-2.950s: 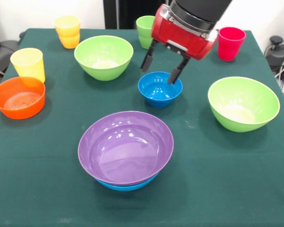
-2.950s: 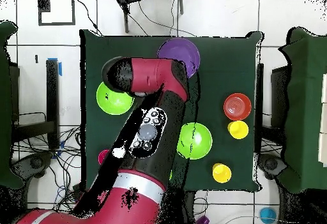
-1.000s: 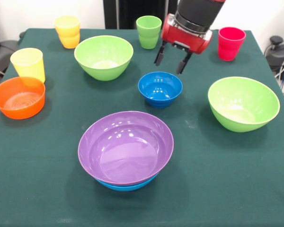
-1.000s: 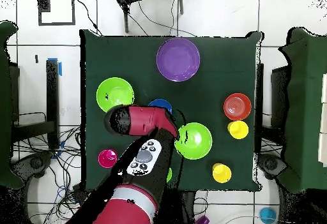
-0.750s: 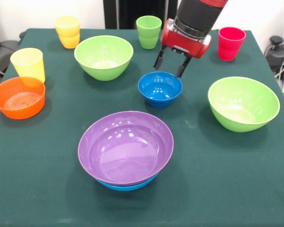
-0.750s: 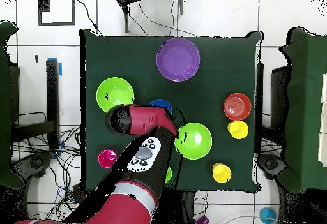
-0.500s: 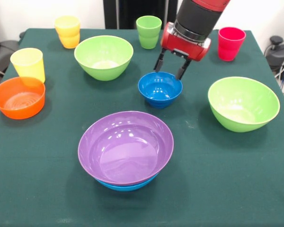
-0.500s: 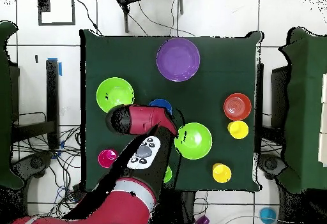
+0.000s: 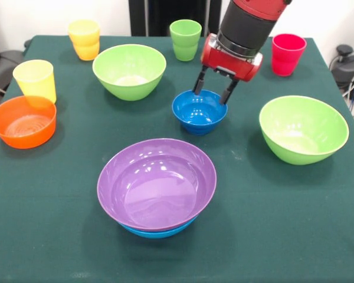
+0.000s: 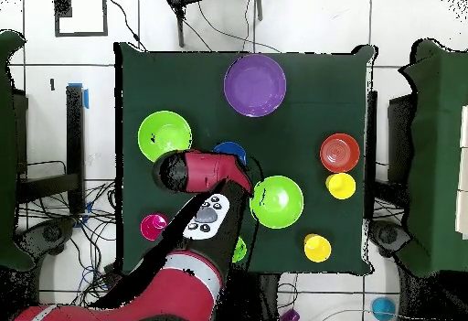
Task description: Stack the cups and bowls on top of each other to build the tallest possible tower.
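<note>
Blue is the target: the small blue bowl [image 9: 199, 111] is sitting mid-table, beyond the purple bowl [image 9: 157, 183] nested on a large blue one. The gripper [image 9: 214, 93] is hanging over its far rim, fingers spread and empty, the arm leaning in from above. Next, I judge, it is needing to shift right and straddle the bowl's right rim.

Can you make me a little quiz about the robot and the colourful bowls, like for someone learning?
1. True or false: the purple bowl sits inside a blue bowl.
2. Which bowl is the gripper at? A small blue bowl; B orange bowl
3. Fill in: the gripper's jaws are ____.

Key: 1 true; 2 A; 3 open, above the small blue bowl.
</note>
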Motion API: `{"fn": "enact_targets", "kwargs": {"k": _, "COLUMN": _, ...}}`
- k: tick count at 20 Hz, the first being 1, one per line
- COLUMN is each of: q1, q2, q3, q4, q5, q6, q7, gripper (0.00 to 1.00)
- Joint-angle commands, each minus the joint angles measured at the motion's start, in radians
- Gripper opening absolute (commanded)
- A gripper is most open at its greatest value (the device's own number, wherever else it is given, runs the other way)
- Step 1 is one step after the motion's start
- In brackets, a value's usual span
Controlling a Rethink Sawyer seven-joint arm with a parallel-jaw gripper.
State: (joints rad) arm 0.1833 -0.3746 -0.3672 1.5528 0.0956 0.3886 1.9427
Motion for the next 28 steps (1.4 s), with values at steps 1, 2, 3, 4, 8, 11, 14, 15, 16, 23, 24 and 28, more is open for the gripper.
{"fn": "enact_targets", "kwargs": {"k": 1, "q1": 0.011, "q2": 0.013, "q3": 0.127, "q4": -0.025, "q5": 0.043, "q6": -0.022, "q7": 0.166, "gripper": 1.0}}
{"fn": "enact_targets", "kwargs": {"k": 2, "q1": 0.009, "q2": 0.011, "q3": 0.133, "q4": -0.025, "q5": 0.045, "q6": -0.019, "q7": 0.162, "gripper": 1.0}}
{"fn": "enact_targets", "kwargs": {"k": 3, "q1": 0.006, "q2": 0.012, "q3": 0.135, "q4": -0.032, "q5": 0.047, "q6": -0.014, "q7": 0.157, "gripper": 1.0}}
{"fn": "enact_targets", "kwargs": {"k": 4, "q1": 0.004, "q2": 0.013, "q3": 0.139, "q4": -0.037, "q5": 0.049, "q6": -0.012, "q7": 0.153, "gripper": 1.0}}
{"fn": "enact_targets", "kwargs": {"k": 8, "q1": 0.003, "q2": 0.017, "q3": 0.145, "q4": -0.043, "q5": 0.059, "q6": -0.019, "q7": 0.154, "gripper": 1.0}}
{"fn": "enact_targets", "kwargs": {"k": 11, "q1": 0.004, "q2": 0.0, "q3": 0.144, "q4": -0.044, "q5": 0.064, "q6": 0.004, "q7": 0.149, "gripper": 1.0}}
{"fn": "enact_targets", "kwargs": {"k": 14, "q1": -0.001, "q2": -0.035, "q3": 0.15, "q4": -0.048, "q5": 0.071, "q6": 0.042, "q7": 0.136, "gripper": 1.0}}
{"fn": "enact_targets", "kwargs": {"k": 15, "q1": 0.007, "q2": -0.038, "q3": 0.139, "q4": -0.057, "q5": 0.072, "q6": 0.051, "q7": 0.139, "gripper": 1.0}}
{"fn": "enact_targets", "kwargs": {"k": 16, "q1": 0.008, "q2": -0.035, "q3": 0.136, "q4": -0.067, "q5": 0.076, "q6": 0.061, "q7": 0.14, "gripper": 1.0}}
{"fn": "enact_targets", "kwargs": {"k": 23, "q1": 0.018, "q2": 0.062, "q3": 0.082, "q4": -0.194, "q5": 0.075, "q6": 0.101, "q7": 0.14, "gripper": 1.0}}
{"fn": "enact_targets", "kwargs": {"k": 24, "q1": 0.012, "q2": 0.079, "q3": 0.084, "q4": -0.212, "q5": 0.076, "q6": 0.096, "q7": 0.136, "gripper": 1.0}}
{"fn": "enact_targets", "kwargs": {"k": 28, "q1": 0.017, "q2": 0.107, "q3": 0.068, "q4": -0.247, "q5": 0.077, "q6": 0.11, "q7": 0.147, "gripper": 1.0}}
